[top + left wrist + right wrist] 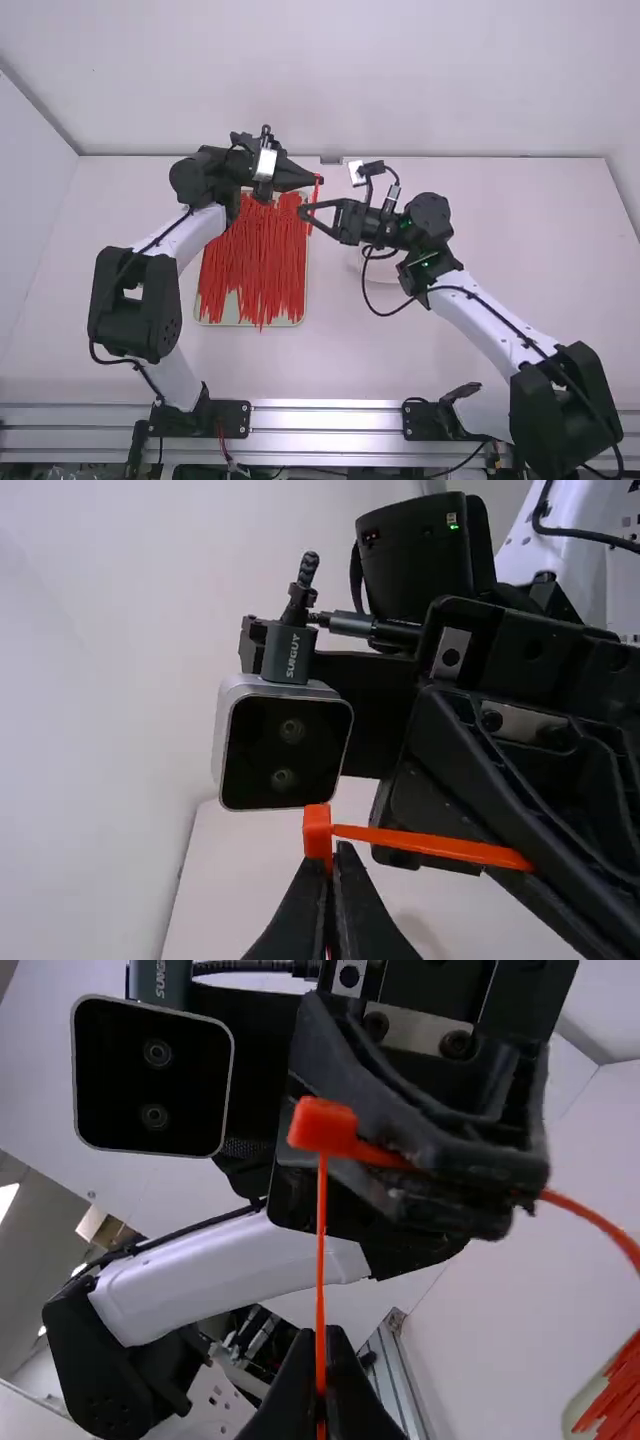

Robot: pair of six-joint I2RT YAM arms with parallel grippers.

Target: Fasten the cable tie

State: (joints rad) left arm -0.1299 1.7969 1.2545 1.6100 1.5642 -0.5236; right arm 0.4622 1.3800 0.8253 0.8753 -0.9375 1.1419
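A red cable tie [318,192] hangs in the air between both grippers, above the far right corner of the tray. My left gripper [306,180] is shut on it just behind its square head [316,830]. One strand [320,1260] runs straight from the head [322,1125] to my right gripper [318,1385], which is shut on it. A second strand [590,1222] trails off past the left gripper's fingers [440,1185]. In the left wrist view the strand [430,847] leads from the head to the right gripper's fingers [470,780]. Whether it passes through the head is unclear.
A pile of loose red cable ties [255,255] lies on a flat beige tray [300,318] left of the middle. A white round container [362,268] stands under the right arm. Bare white table extends to the far right and near left.
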